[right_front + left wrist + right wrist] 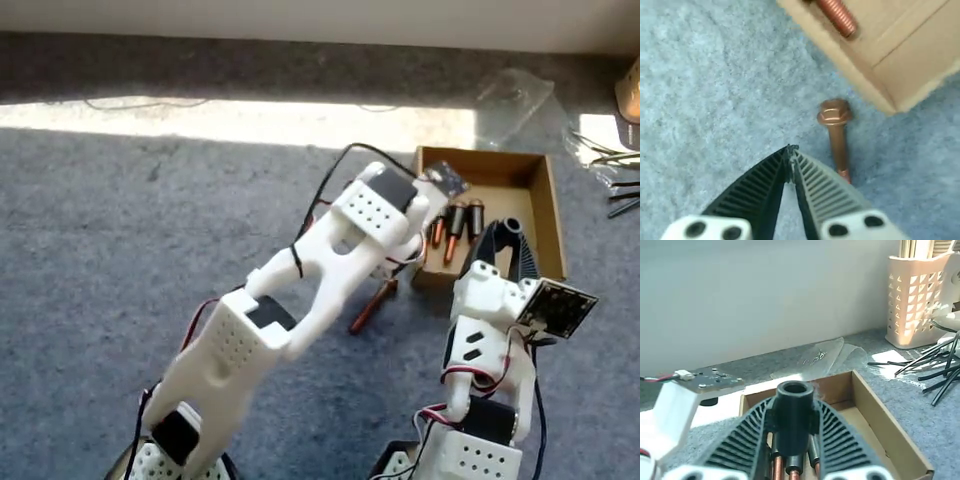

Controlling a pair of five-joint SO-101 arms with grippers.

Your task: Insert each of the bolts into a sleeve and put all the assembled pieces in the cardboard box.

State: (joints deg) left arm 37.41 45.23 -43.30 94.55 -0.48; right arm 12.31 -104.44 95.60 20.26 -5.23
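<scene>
I record the left gripper (791,152) with its jaws closed tip to tip and empty, low over the grey table (700,90). One loose copper bolt (835,132) lies flat on the table just outside a corner of the cardboard box (875,75), right beside those jaws. The right gripper (792,406) has its jaws clamped on a black sleeve (791,427), held upright with the bore facing up, above the box. Four assembled pieces (455,228) lie inside the box, on the side nearest the loose bolt.
</scene>
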